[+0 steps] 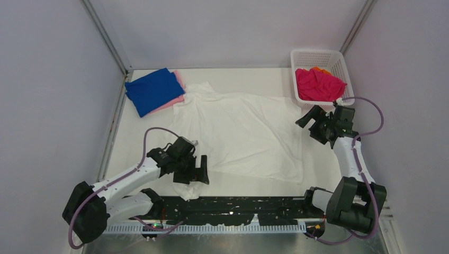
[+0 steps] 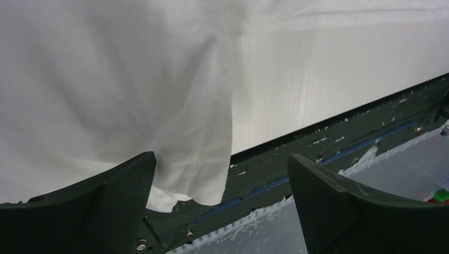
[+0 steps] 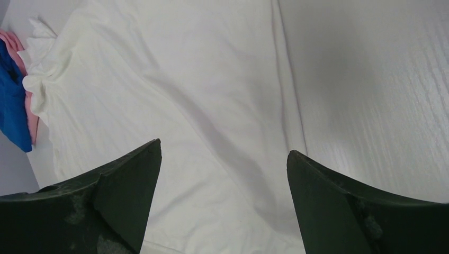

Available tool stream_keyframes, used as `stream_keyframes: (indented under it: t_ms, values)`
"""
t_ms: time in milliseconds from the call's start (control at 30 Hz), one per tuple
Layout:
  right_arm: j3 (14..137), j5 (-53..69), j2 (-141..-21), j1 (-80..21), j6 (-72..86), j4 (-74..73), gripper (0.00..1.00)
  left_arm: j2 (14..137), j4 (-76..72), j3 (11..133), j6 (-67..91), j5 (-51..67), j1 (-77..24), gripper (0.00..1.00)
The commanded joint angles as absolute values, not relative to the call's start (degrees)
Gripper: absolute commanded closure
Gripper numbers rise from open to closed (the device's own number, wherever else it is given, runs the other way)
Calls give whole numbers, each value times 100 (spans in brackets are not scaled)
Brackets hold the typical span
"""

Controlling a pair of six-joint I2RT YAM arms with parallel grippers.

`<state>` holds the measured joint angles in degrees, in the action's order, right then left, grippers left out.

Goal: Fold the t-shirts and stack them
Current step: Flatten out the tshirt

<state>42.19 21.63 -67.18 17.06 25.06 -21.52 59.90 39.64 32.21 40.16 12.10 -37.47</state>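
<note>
A white t-shirt (image 1: 243, 132) lies spread over the middle of the table. Its near left corner (image 1: 189, 191) droops over the table's front edge. My left gripper (image 1: 193, 172) is open just above that corner. In the left wrist view the cloth (image 2: 132, 79) hangs by the left finger (image 2: 122, 196), and the gripper (image 2: 222, 174) holds nothing. My right gripper (image 1: 312, 117) is open above the shirt's right edge; it (image 3: 223, 169) looks down on the shirt (image 3: 174, 95). A folded royal blue shirt (image 1: 153, 90) lies on a pale pink one (image 1: 179, 92) at the back left.
A white mesh basket (image 1: 317, 54) at the back right holds a magenta shirt (image 1: 317, 84) with an orange one (image 1: 320, 69) behind it. A black base strip (image 1: 238, 209) runs along the table's front edge. Grey walls enclose the left, back and right.
</note>
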Motion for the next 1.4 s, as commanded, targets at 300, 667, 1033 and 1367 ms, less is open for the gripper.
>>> stream_keyframes:
  t_ms: [300,667,1033,1367]
  values:
    - [4140,2083,-6245,1727,2356,-2043,5,6844,3858,4295,4000,2047,-5361,0]
    - [4049,1991,-5896,1715,2235,-2125,5,6470,4475,4592,4163,523,-5703,0]
    - [4037,1740,-5655,1720,2200,-2221,5,6131,4560,3748,4627,-640,-5388,0]
    - [4020,1723,-5624,1720,2171,-2221,5,6940,3775,4003,4439,476,-5643,0]
